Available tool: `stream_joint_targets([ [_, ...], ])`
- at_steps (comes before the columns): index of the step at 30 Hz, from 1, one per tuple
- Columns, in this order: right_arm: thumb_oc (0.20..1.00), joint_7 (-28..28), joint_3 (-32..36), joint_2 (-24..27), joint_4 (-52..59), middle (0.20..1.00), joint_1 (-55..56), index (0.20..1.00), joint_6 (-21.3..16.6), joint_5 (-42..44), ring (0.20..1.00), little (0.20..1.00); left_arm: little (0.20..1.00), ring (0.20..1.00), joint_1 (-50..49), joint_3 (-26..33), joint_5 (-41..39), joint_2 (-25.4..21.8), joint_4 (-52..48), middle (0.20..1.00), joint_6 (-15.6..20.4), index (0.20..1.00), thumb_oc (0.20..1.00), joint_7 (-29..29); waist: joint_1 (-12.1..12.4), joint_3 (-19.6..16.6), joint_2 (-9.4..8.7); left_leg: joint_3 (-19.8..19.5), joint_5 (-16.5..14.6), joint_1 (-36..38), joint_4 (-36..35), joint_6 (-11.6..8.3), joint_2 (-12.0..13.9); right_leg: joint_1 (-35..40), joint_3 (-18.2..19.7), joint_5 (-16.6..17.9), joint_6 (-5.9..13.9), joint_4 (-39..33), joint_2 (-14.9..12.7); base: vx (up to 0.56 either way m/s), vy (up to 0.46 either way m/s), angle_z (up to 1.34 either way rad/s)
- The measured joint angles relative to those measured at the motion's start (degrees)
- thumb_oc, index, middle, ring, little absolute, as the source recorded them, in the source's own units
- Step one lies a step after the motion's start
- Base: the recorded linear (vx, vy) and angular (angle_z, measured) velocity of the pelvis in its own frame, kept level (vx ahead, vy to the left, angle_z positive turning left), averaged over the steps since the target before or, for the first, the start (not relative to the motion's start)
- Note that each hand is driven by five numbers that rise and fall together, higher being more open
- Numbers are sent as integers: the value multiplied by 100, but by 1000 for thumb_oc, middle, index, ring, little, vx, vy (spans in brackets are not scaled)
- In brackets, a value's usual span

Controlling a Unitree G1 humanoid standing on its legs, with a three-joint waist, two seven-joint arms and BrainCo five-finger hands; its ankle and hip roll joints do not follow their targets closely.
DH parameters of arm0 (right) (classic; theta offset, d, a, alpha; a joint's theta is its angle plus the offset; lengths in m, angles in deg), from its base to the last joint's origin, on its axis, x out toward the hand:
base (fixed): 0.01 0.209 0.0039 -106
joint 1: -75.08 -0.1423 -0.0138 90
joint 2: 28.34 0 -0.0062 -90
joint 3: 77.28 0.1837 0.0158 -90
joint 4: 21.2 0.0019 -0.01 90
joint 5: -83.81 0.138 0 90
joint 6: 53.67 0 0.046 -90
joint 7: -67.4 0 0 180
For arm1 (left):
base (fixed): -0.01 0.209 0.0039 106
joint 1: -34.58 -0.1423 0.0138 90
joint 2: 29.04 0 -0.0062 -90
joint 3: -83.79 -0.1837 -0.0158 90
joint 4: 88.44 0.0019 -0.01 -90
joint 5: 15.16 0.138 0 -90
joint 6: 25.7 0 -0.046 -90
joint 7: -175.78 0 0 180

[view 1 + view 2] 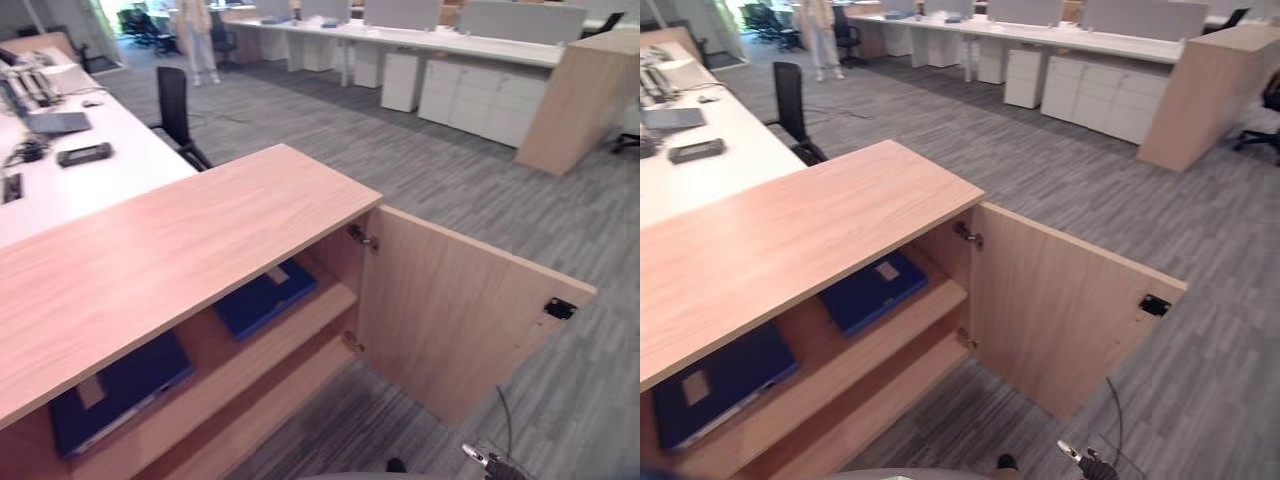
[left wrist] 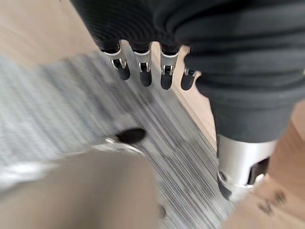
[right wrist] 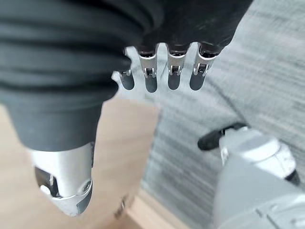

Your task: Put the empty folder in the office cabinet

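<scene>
Both hands hang relaxed and hold nothing: left hand, right hand, fingers straight over grey carpet. Ahead of them, two blue folders lie on the open cabinet shelf.

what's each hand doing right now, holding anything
left hand: open, fingers relaxed, holding nothing
right hand: open, fingers relaxed, holding nothing

Cabinet door wide open; folders on upper shelf, lower shelf free.
</scene>
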Motion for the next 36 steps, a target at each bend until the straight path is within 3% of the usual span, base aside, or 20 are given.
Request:
stream_joint_targets([
  [5, 1000, 110, 210, 61, 58, 1000, 27, 1000, -26, 8, 1000, 1000, 1000, 1000, 52, -9, -18, 153, -54, 1000, 16, 1000, 1000, -17, -67, -22, -31, 36, -17, 68, 43, -63, 135, 205, 7, 139, -127, -325, 181, 33, -148, -7],
  [12, 1000, 114, 195, 231, -229, 1000, 65, 1000, -2, -1, 1000, 1000, 1000, 1000, 32, -22, -126, 91, -20, 1000, -35, 1000, 1000, -47, -135, -94, 171, 109, -156, 3, -10, -258, 516, 138, 15, 99, -302, -324, 543, 38, -195, -8],
  [14, 1000, 171, 390, 351, -65, 1000, 149, 1000, 19, -11, 1000, 1000, 1000, 1000, 27, -58, -125, 98, -14, 1000, -43, 1000, 1000, -45, -156, -107, 173, 111, -130, -28, -6, -250, 586, 92, 30, 74, -397, -320, 631, 27, -89, -4],
  [18, 1000, 549, 1079, 640, 1364, 1000, 554, 1000, -96, -124, 1000, 1000, 1000, 1000, 12, -48, -124, 156, -48, 1000, -49, 1000, 1000, -62, -310, -119, 220, 83, -93, -22, -7, -299, 729, 106, -4, 67, -487, -326, 799, 38, -87, 0],
  [25, 1000, 1421, 1857, 1534, 2383, 1000, 222, 1000, -225, -999, 1000, 1000, 1000, 1000, -23, 0, -125, 345, -233, 1000, -159, 1000, 1000, -214, -304, -65, 713, -54, -135, -144, 43, -307, 839, 102, -165, -12, -609, -327, 897, 24, -81, 9],
  [27, 1000, 1520, 1943, 1578, 2891, 1000, 24, 1000, -297, -1199, 1000, 1000, 1000, 1000, 7, -10, -124, 424, -303, 1000, -152, 1000, 1000, -209, -270, -28, 737, -116, -134, -147, 43, -308, 842, 142, -205, -34, -641, -329, 896, -2, -31, 17],
  [36, 1000, 1506, 1906, 1577, 2903, 1000, -71, 1000, -355, -1418, 1000, 1000, 1000, 1000, -8, -44, -119, 365, -275, 1000, -155, 1000, 1000, -224, -145, 25, 742, -240, -96, -108, 45, -369, 811, 218, -327, -73, -645, -329, 863, -6, -2, 7],
])
